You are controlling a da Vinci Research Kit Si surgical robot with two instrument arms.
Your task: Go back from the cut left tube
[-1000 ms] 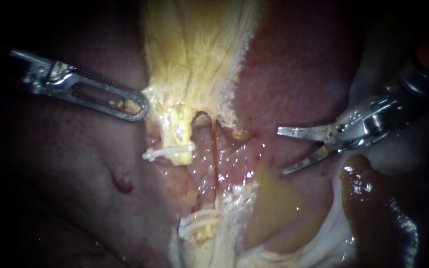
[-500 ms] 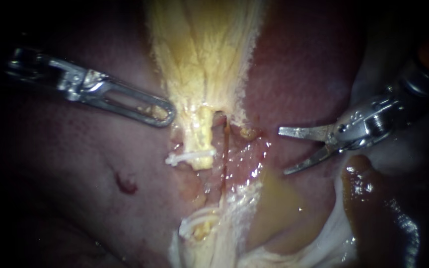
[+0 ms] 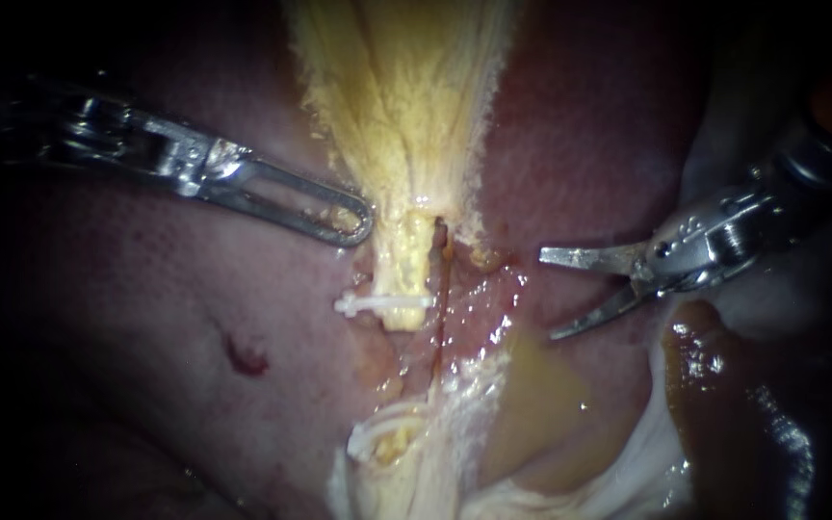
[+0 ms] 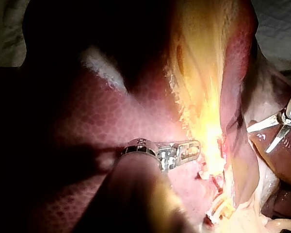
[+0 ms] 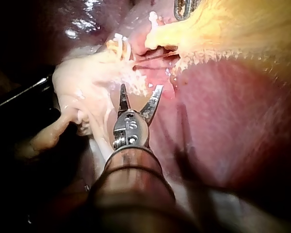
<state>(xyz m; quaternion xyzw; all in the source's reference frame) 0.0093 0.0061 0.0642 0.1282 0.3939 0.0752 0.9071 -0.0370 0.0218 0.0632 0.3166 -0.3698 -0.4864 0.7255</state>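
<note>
My right instrument (image 3: 546,294), jaws parted and empty, stays well clear of the cut left tube (image 3: 404,274), which my left instrument (image 3: 358,223), clamped on yellow tissue (image 3: 397,116), has pulled toward it; the retreat seems nearly complete.

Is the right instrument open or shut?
Open. In the endoscope view a clear gap shows between the two blades of the right instrument, and they grip nothing.
</note>
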